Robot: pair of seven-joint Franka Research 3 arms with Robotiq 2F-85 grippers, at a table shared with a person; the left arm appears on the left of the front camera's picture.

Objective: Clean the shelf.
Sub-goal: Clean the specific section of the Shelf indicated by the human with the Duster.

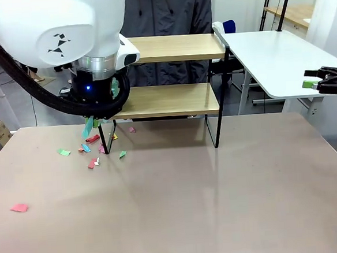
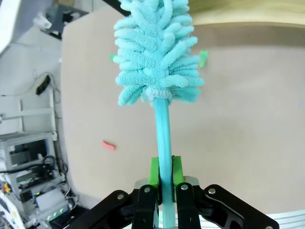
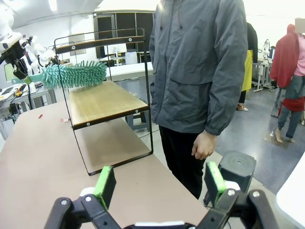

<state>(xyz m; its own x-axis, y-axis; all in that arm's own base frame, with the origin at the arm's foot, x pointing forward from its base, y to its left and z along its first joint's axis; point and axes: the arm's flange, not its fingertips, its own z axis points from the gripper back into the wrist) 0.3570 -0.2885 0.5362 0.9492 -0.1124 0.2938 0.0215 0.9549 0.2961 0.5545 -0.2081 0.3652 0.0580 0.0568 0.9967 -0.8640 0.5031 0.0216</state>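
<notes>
Shelf (image 1: 172,100) (two boards), one duster (image 2: 157,57), one person (image 3: 200,62)

Lab, equipment rack (image 2: 29,157), white side table (image 1: 273,58)

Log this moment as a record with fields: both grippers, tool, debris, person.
left gripper: shut on the handle of the teal duster
duster head: between the tiers, at the left end of the shelf; contact unclear
right gripper: open, empty, off to the side
debris: coloured paper scraps on the table by the shelf's left leg
person: standing behind the shelf, hand hanging at side
</notes>
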